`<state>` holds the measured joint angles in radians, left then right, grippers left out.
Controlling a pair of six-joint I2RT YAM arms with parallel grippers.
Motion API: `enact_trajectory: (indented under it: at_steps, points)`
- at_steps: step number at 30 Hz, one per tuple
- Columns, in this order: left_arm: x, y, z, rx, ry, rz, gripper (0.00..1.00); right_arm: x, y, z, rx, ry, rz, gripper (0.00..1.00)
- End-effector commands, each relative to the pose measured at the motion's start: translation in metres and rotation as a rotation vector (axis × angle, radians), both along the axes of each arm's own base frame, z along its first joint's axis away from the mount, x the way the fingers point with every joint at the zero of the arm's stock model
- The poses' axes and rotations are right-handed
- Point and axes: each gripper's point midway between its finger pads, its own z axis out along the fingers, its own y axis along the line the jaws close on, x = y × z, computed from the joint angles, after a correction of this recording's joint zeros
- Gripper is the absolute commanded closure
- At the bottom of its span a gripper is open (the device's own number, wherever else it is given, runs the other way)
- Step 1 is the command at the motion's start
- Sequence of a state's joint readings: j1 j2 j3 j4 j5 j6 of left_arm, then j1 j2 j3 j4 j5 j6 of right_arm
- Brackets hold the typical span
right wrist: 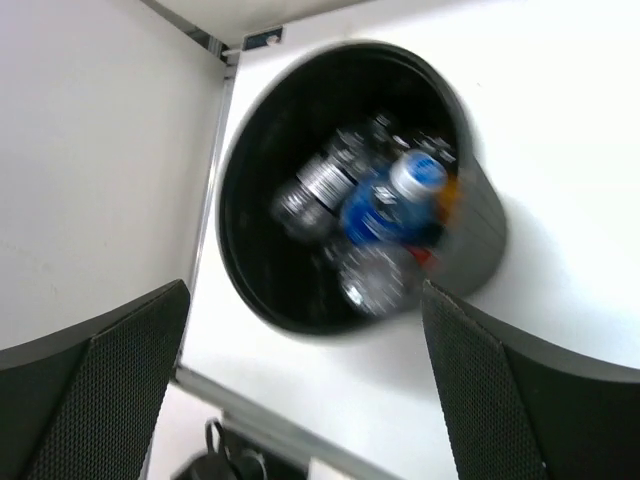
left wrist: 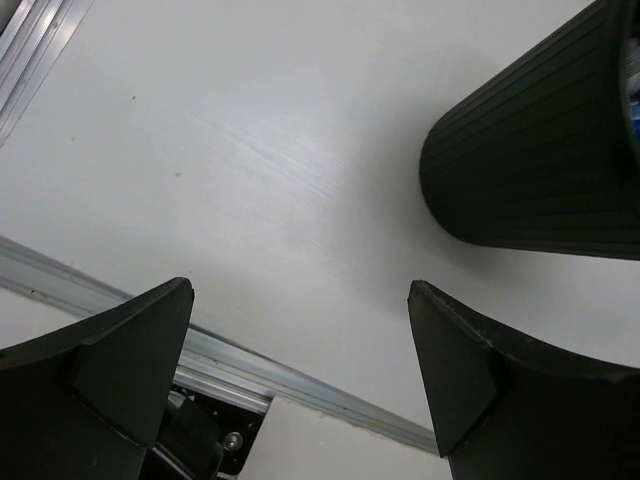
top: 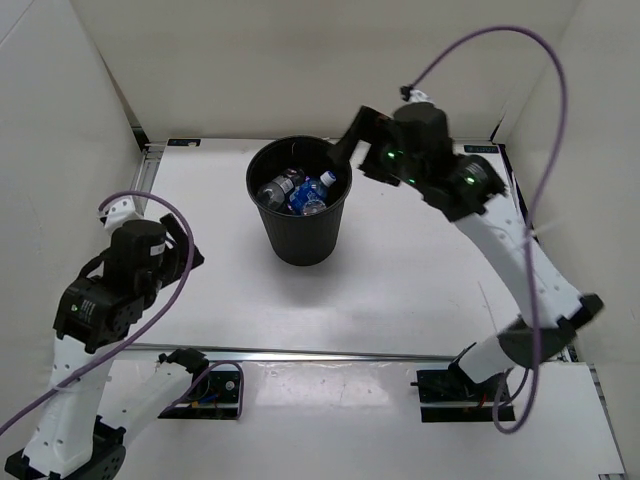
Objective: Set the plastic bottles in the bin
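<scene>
The plastic bottles (top: 298,192) are small, thin-walled and probably near empty, so I judge them light, smooth and apt to roll. Their sides would buckle under a hard squeeze. The best hold on one would be across the middle of the body, at the label, rather than at the cap or the narrow neck. All the bottles in view lie in a heap inside the bin (top: 300,242), which stands upright on the table (top: 420,290), toward its far edge and a little left of the middle. Among them are one with a blue label and a white cap, and one with a pale grey label. The blurred right wrist view also hints at orange and red against the inner wall, but an exact count cannot be made. No bottle shows on the table in any view. The bin is a black, ribbed, tapered bucket. It looks stiff but light, so a knock at the rim could tip it. The right gripper (top: 347,152) hangs over the far right part of the rim, its fingers (right wrist: 100,400) wide apart with nothing between them. The left gripper (top: 187,250) is near the table's left edge, well apart from the bin, its fingers also spread and empty.
</scene>
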<state>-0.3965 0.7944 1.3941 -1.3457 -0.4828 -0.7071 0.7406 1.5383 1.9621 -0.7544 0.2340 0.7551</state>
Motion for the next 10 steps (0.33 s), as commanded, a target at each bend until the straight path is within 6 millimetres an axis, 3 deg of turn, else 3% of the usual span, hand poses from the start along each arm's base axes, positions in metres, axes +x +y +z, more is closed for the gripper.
enact_trajectory:
  at_steps: [1,2,3,5,6,10]
  points:
    - [-0.006,0.012,-0.021,0.053,0.061,0.048,0.01,-0.046,-0.039,-0.018,-0.032,0.097,0.059,0.00]
    - [-0.004,0.011,-0.033,0.065,0.088,0.047,0.01,-0.054,-0.041,-0.023,-0.042,0.102,0.104,0.00]
    - [-0.001,0.010,-0.035,0.059,0.075,0.047,0.01,-0.064,-0.045,-0.042,-0.071,0.149,0.141,0.00]
    - [0.001,0.010,-0.043,0.060,0.076,0.060,0.01,-0.081,-0.063,-0.048,-0.072,0.171,0.150,0.00]
    - [0.000,0.010,-0.054,0.065,0.086,0.059,0.01,-0.089,-0.069,-0.057,-0.081,0.200,0.145,0.00]
    - [0.010,0.021,-0.063,0.080,0.010,0.137,0.01,-0.109,-0.112,-0.086,-0.111,0.279,0.043,0.00]
